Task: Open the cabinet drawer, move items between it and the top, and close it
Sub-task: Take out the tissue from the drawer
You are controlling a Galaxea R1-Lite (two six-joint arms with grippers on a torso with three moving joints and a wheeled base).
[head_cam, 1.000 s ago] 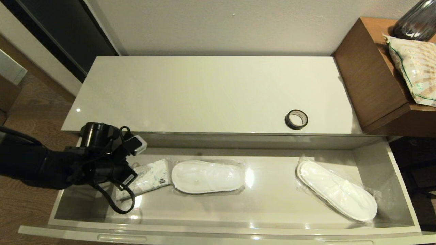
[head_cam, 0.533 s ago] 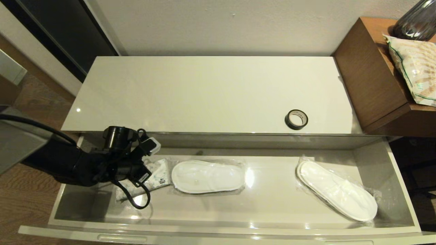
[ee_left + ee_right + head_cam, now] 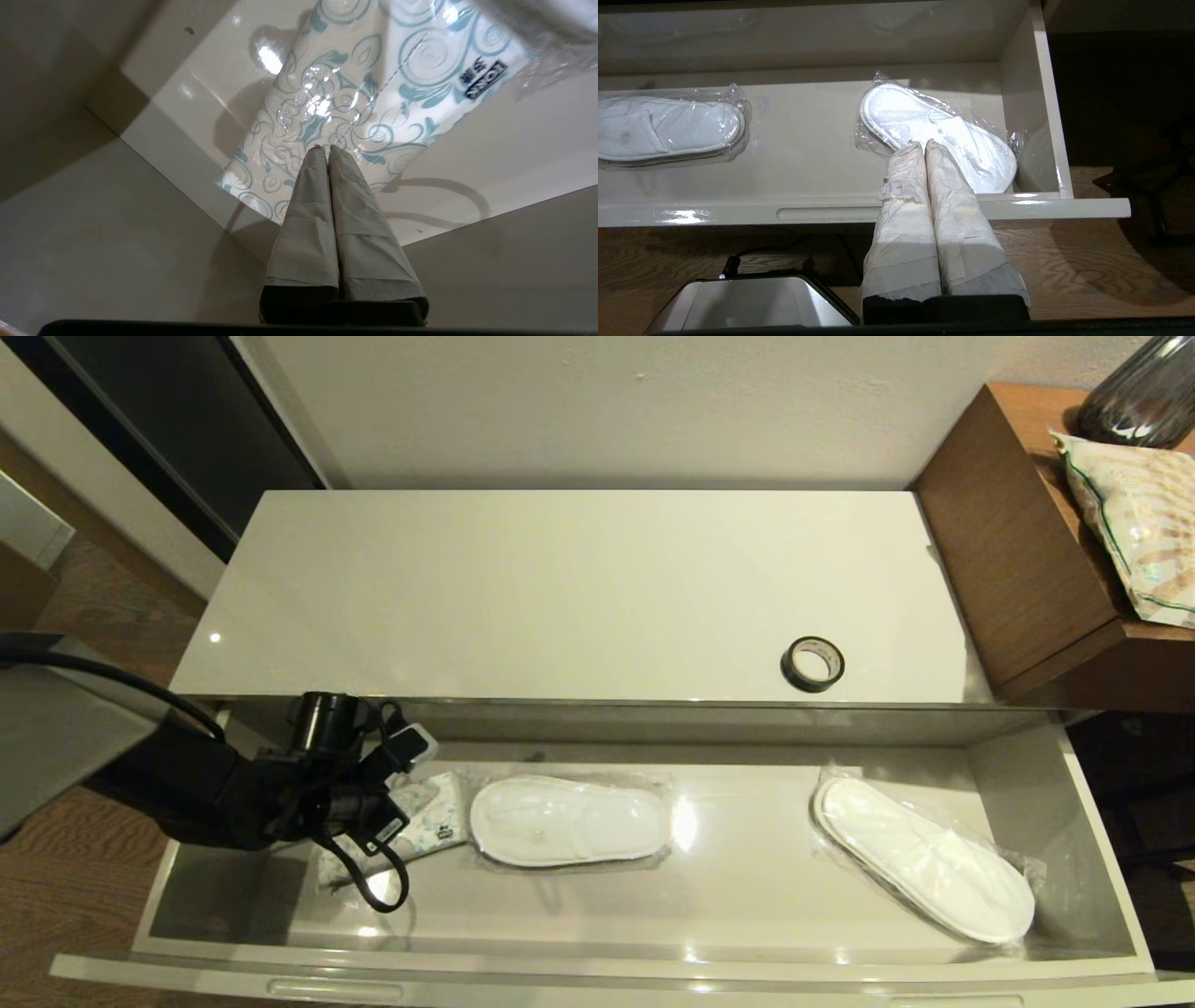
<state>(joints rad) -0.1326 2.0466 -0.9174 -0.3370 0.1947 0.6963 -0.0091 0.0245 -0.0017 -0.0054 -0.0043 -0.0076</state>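
Note:
The cabinet drawer [image 3: 747,896] is pulled out wide. At its left end lies the white tissue pack [image 3: 431,817] with pale blue swirls [image 3: 373,84]. My left arm [image 3: 233,793] reaches into that end from the left. The left gripper [image 3: 324,147] is shut and empty, its tips pointing at the pack's middle; whether they touch it I cannot tell. The black tape roll [image 3: 812,664] lies flat near the front right of the top [image 3: 560,588]. My right gripper [image 3: 920,143] hangs shut and empty outside the drawer's front edge, near its right end.
Two plastic-wrapped white slippers lie in the drawer, one [image 3: 569,819] beside the tissue pack and one [image 3: 924,868] at the right end. A taller brown table [image 3: 1018,551] with a printed bag [image 3: 1139,523] and a dark vase [image 3: 1139,392] stands to the right.
My left arm has swung right and lower into the drawer, bringing its shut gripper over the tissue pack. The pack, slippers and tape roll have stayed put.

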